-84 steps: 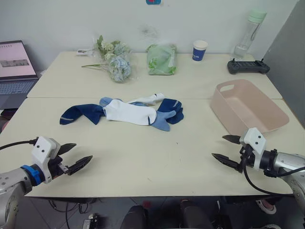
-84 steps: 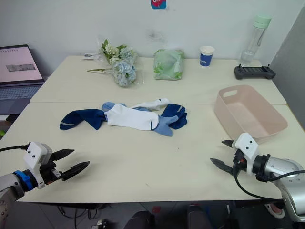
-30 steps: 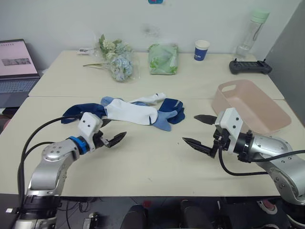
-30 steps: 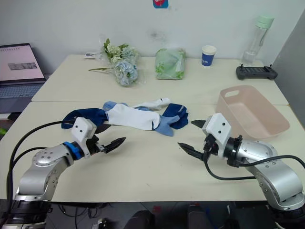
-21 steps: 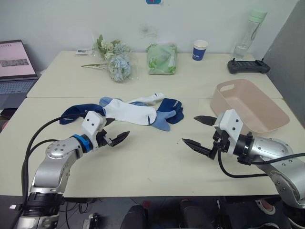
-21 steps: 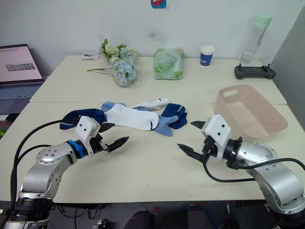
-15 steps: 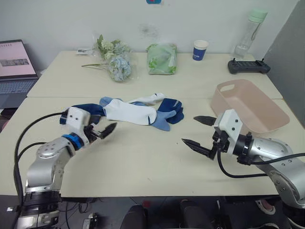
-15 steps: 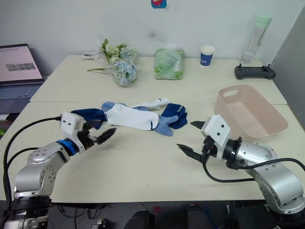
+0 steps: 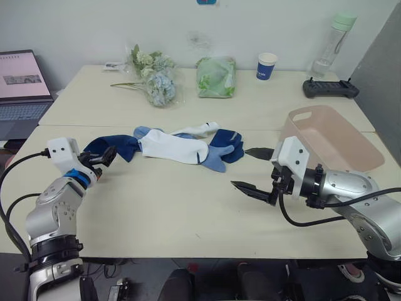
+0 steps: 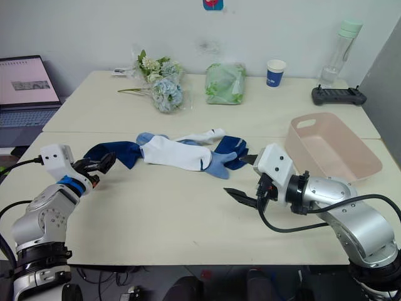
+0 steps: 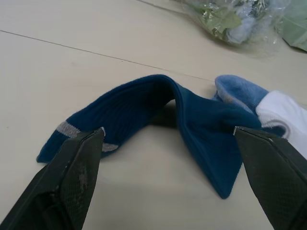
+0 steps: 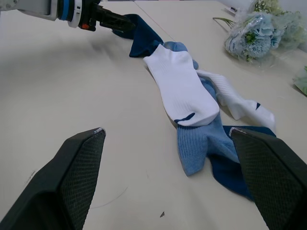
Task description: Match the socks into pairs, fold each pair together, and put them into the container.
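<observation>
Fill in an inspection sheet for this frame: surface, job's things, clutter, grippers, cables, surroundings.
Surface: two pale tables pushed together, a seam running between them.
Job's things: socks in an overlapping row at mid-table, navy at both ends, white and light blue between; none paired or folded. Pink container on the right, nothing seen inside.
Clutter: wrapped flowers, green bag, blue paper cup, bottle, black controller, all along the far edge.
Grippers: left gripper open, fingers at the navy sock's end. Right gripper open above bare table, beside the container.
Cables: black cables along both arms.
Surroundings: laptop at far left, white wall behind.
</observation>
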